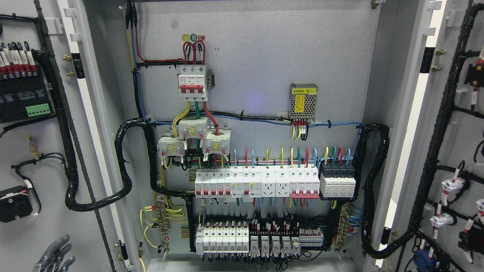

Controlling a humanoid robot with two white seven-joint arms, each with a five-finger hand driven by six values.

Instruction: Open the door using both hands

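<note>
The grey electrical cabinet stands with both doors swung wide. The left door (22,151) shows its inner face with a black module and wiring. The right door (457,143) shows its inner face with black cable looms and small components. My left hand (55,257) appears at the bottom left corner, its grey fingers spread, resting near the left door's inner face and holding nothing. The right hand does not show.
Inside the cabinet, the back panel (264,56) carries a red-and-white main breaker (193,83), a metal power supply (302,102), rows of breakers (257,183) and relays (261,238). Thick black cable bundles (124,170) loop to each door.
</note>
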